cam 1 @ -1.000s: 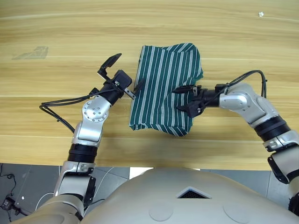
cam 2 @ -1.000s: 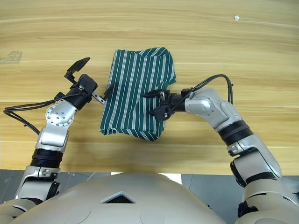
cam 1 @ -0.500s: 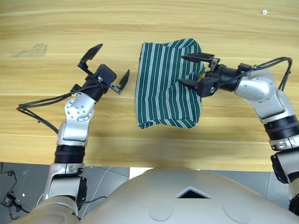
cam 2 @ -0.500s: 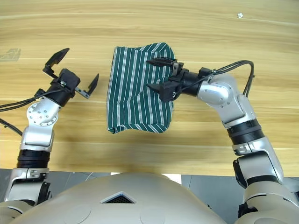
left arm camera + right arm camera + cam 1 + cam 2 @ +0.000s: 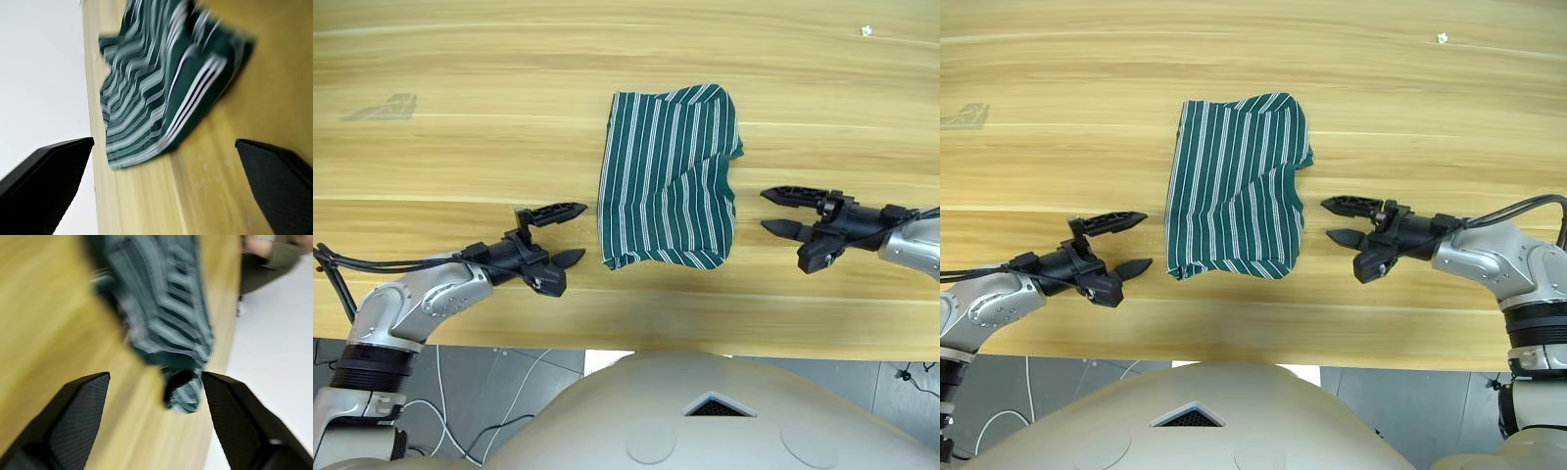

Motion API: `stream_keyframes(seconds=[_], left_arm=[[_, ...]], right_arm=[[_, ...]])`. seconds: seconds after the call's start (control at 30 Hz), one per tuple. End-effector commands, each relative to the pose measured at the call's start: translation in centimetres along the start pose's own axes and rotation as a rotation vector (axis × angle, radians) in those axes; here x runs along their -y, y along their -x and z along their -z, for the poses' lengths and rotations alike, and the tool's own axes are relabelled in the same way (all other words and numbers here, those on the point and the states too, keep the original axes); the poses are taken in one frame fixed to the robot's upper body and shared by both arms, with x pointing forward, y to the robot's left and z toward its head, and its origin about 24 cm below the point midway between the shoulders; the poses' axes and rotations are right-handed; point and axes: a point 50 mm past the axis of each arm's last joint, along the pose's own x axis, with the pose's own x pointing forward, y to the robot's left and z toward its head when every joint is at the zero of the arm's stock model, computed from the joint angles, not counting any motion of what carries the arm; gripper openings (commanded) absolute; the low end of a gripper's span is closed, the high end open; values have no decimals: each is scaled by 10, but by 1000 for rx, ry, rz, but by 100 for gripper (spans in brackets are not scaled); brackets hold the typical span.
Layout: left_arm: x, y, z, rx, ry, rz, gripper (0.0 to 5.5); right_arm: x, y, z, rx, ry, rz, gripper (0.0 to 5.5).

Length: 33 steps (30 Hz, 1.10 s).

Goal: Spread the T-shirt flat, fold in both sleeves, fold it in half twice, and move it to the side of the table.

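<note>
Wood table (image 5: 460,59) w/ folded T-shirt (image 5: 668,176), white scrap (image 5: 865,30) far right.

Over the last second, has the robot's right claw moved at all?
Yes. The right gripper, open, has pulled off the T-shirt toward the robot's right and is now over bare table beside it.

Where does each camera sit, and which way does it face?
Left eye view: on the head, looking down at the T-shirt on the table; both arms, left hand, right hand show.
Right eye view: same seat and scene, stereo twin.
Left wrist view: left wrist, facing the T-shirt between its fingers.
Right wrist view: right wrist, likewise.
Shared: the T-shirt.
</note>
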Motion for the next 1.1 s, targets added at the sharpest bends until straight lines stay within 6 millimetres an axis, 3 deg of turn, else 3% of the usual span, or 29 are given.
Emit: stream_keyframes(seconds=[0.03, 0.27, 0.47, 0.63, 1.1], left_arm=[[15, -11, 0, 28, -73, 90, 538], [14, -28, 14, 62, -240, 94, 538], [31, -22, -2, 188, -267, 198, 538], [39, -15, -5, 203, -232, 262, 444], [36, -29, 6, 171, -213, 210, 173]], right_arm=[[-14, -12, -3, 68, 23, -57, 350], [-13, -50, -13, 206, 41, -78, 350], [-11, -71, -23, 294, 43, -96, 350], [-20, -67, -26, 307, -12, -127, 350], [-12, -68, -26, 316, -32, -108, 72]])
